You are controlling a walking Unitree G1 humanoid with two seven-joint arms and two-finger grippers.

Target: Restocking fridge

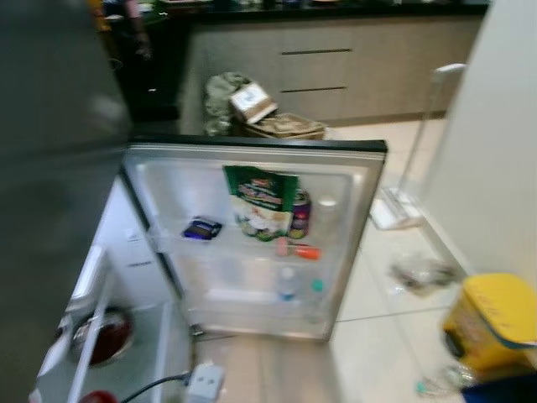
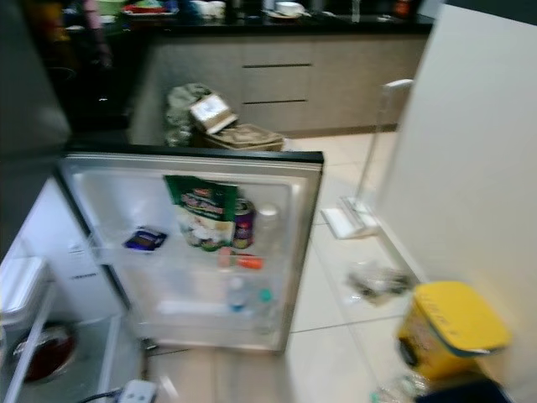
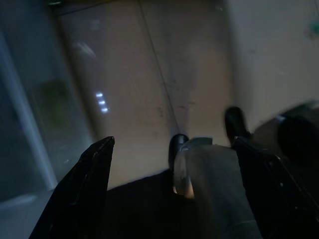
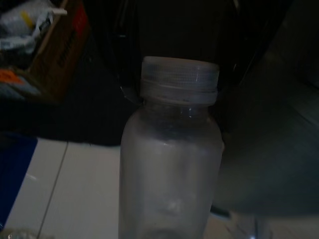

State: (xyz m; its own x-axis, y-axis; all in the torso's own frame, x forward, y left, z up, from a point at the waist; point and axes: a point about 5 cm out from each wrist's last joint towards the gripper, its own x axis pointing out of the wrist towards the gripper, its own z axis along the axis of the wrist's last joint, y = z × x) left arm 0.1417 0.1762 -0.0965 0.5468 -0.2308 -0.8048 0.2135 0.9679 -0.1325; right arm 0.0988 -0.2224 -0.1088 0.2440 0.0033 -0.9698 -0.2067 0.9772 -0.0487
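**Ana:** Where is the clear plastic bottle with the clear screw cap (image 4: pixel 172 149)?

**Ben:** It shows close up in the right wrist view. It stands tall there, its long side running up the picture and its cap on top. Pale floor tiles lie behind it. The right pincer's dark fingers show on either side of the cap, but I cannot tell if it holds the bottle or how wide it is.

**Ana:** And the left pincer (image 3: pixel 174 164)?

**Ben:** Its two long black fingers (image 3: pixel 84 189) are spread wide apart. Nothing is between them. It looks down at the pale tiled floor (image 3: pixel 149 74).

**Ana:** What is in front of the robot?

**Ben:** The small silver fridge door (image 1: pixel 260 235) hangs wide open. On its upper shelf stand a green food bag (image 1: pixel 260 201), a can (image 1: pixel 300 214) just beside it, and a little dark blue packet (image 1: pixel 201 228) further to the left. An orange thing (image 1: pixel 300 249) lies below the can. On the lower shelf stand two small bottles, one with a white cap (image 1: pixel 287 284) and one with a green cap (image 1: pixel 315 290).

**Ana:** What else is around?

**Ben:** A silver-rimmed bowl (image 1: pixel 105 336) sits inside the fridge at the lower left. A white part of the robot's left arm shows by the door. A yellow tub (image 1: pixel 491 323) is on the right. Bags and a box (image 1: pixel 252 105) are heaped behind the door, in front of the grey kitchen drawers (image 1: pixel 336 71) under the dark worktop (image 1: pixel 336 10).
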